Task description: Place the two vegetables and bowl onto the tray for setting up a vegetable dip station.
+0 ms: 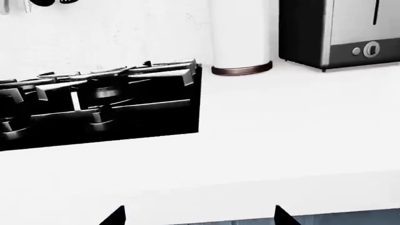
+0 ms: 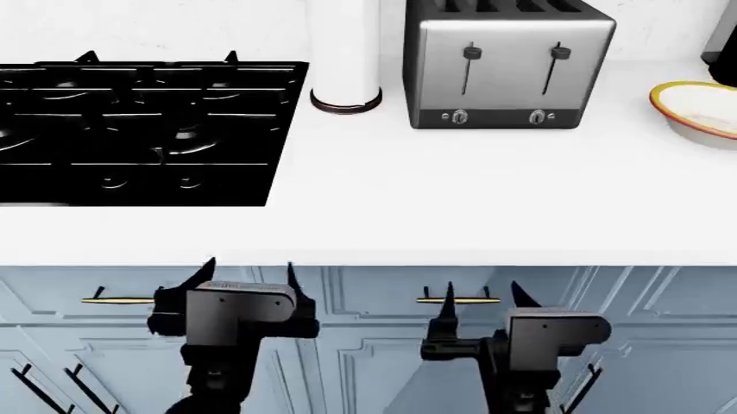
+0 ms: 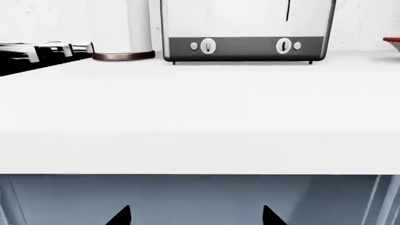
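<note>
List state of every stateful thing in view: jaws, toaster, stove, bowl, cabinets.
Left gripper: jaws open, empty, below the counter edge.
Right gripper: jaws open, empty, below the counter edge.
Toaster: both levers up, upright on the counter.
Stove: no pot on the grates, no flame seen.
Bowl: upright on the counter at far right, partly cut off, looks empty.
Paper roll: standing upright.
Cabinet doors: closed.

Bowl (image 2: 700, 108) right of toaster (image 2: 507, 62) cut by head view's edge; paper towel roll (image 2: 344, 56) top cropped.
</note>
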`<state>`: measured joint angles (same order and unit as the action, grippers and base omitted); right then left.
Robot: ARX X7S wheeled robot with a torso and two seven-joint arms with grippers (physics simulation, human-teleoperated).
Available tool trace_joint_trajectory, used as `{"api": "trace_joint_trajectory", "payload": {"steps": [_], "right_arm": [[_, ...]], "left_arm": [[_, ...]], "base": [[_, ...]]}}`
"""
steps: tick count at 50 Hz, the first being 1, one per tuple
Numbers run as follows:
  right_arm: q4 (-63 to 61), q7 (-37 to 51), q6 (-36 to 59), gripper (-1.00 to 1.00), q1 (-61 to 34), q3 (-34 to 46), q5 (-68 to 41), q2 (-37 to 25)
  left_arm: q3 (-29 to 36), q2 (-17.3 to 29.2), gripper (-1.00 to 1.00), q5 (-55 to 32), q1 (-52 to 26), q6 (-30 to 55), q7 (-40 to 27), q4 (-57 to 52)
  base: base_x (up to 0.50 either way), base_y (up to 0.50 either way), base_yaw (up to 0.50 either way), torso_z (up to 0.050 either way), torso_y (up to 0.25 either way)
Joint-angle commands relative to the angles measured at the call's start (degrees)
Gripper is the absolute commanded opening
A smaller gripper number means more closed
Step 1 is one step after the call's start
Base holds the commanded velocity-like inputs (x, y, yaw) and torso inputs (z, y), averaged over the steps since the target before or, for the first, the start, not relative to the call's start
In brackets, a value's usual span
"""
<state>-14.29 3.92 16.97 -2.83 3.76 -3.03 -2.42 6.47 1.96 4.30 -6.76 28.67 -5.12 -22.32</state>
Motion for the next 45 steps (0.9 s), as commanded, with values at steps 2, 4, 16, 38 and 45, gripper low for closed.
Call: {"api": "trace_joint_trajectory", "payload": {"steps": [2,4,16,38,45], "right_arm": [[-28.38,6.37,41.51,1.00,-13.96,1.36,-1.33,-1.79],[-37.07,5.41,55.61,1.00,-21.34,-0.16,-4.19,-0.11],[-15.68,85.20,64.18,1.00,-69.28,0.74,-87.05,-18.10],[-9.38,69.11,66.37,1.00,-79.22,2.67,-91.91,-23.34],[-10.90,65.09,64.85,1.00,-77.91,2.81,-89.41,-23.19]], "left_arm": [[2.43,-1.76,1.00,1.43,-26.53,53.56,-0.50,-30.01],[2.73,-1.64,1.00,4.47,-35.46,61.32,2.51,-30.49],[21.84,35.10,1.00,-79.47,-84.81,32.05,-80.25,1.93],[19.94,33.96,1.00,-105.77,-89.02,30.84,-71.03,9.22],[20.02,34.21,1.00,-105.12,-88.49,30.45,-70.86,9.17]], "base": [[0.00,0.00,0.00,0.000,0.000],[0.00,0.00,0.00,0.000,0.000],[0.00,0.00,0.00,0.000,0.000],[-0.02,-0.40,0.00,0.000,0.000],[-0.02,-0.50,0.00,0.000,0.000]]}}
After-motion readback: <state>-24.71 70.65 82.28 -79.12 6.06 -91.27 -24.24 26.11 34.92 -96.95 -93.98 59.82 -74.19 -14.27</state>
